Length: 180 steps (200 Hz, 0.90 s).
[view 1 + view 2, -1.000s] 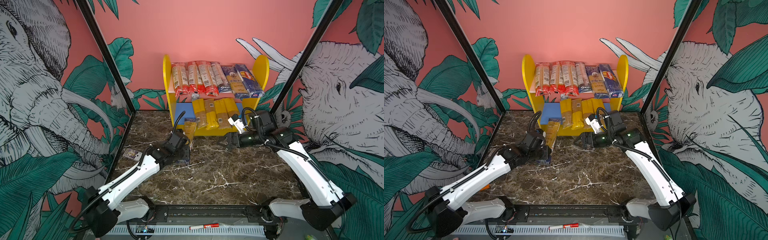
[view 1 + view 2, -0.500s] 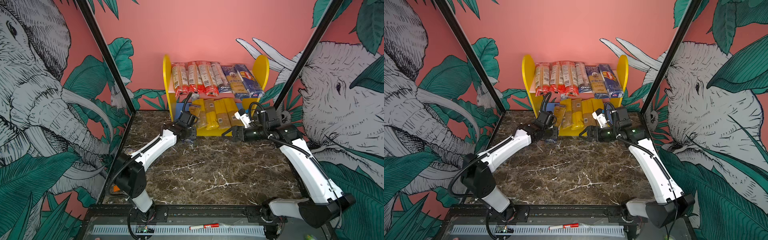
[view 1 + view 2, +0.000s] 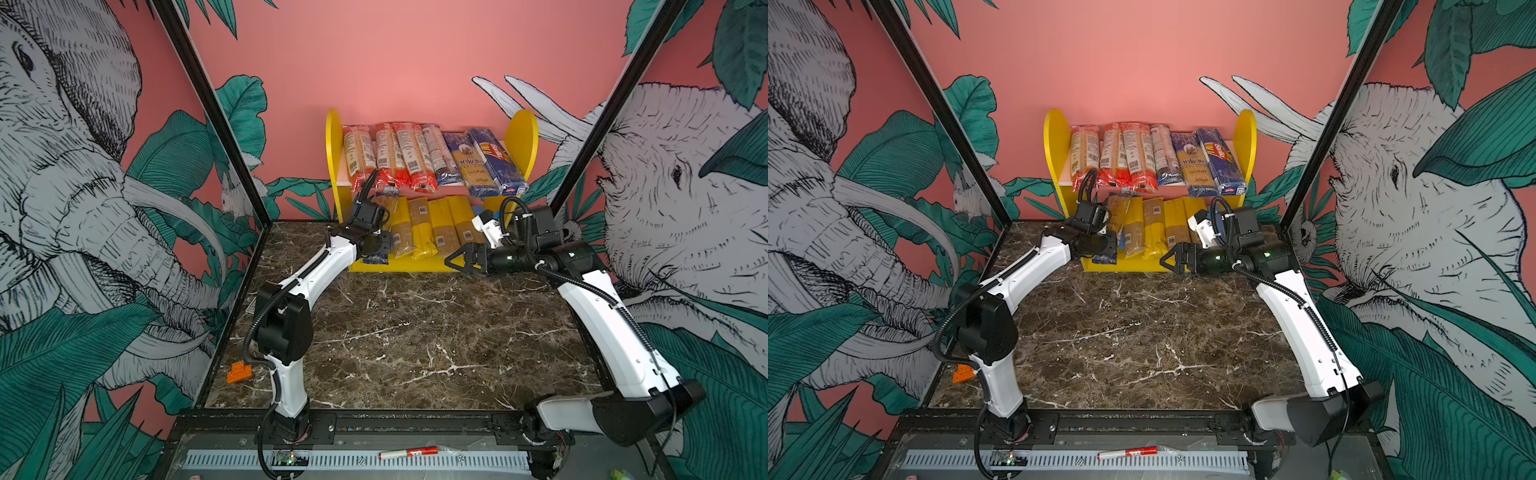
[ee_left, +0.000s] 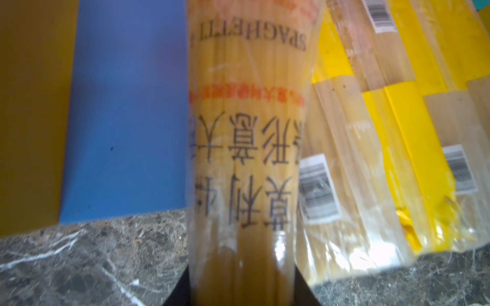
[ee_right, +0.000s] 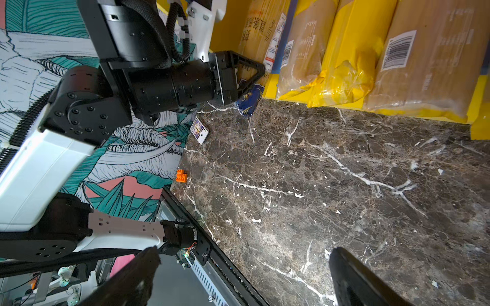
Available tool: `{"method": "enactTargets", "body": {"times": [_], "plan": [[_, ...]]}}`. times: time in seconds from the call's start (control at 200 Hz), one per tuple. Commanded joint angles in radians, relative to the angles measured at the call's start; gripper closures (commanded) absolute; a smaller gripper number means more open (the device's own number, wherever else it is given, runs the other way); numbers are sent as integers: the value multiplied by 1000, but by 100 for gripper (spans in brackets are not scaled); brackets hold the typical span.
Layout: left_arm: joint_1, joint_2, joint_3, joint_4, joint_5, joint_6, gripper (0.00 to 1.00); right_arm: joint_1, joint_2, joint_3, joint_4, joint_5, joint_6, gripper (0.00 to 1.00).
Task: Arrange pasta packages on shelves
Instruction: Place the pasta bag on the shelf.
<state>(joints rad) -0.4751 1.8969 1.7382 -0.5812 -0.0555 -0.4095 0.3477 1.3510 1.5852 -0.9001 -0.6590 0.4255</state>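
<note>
Eleven pasta packs (image 3: 494, 162), six above and five below, on one shelf (image 3: 524, 137); two arms (image 3: 320, 270), one marker (image 3: 409, 452), one orange brick (image 3: 239, 371), one playing card (image 5: 199, 131)

Spaghetti pkg (image 4: 244, 159) — blurry, far end cut off by frame edge

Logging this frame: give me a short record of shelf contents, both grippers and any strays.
upper board: six pasta packs side by side
lower board: half-yellow packs, part of the blue bare
left gripper: shut on spaghetti pack, partly over lower board
right gripper: open, empty, in front of shelves
strays: playing card, orange brick, marker pen
</note>
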Motion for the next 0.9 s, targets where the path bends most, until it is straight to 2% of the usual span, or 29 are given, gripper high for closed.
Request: {"method": "enactTargets", "body": {"times": [0.0,0.555,0.65,0.725,0.895], "plan": [[53,-4,93,130,17,-2,100,-5,-1,23,24,20,22,1],[102,95,152,155,47,-36,100,-7,1,44,8,55,45,1],[104,103,152,147,51,-41,79,-7,1,45,7,58,46,1],[104,107,146,151,56,-50,58,-7,2,42,4,60,46,1],[105,117,148,146,70,-63,39,-7,5,47,-4,58,42,1]]}}
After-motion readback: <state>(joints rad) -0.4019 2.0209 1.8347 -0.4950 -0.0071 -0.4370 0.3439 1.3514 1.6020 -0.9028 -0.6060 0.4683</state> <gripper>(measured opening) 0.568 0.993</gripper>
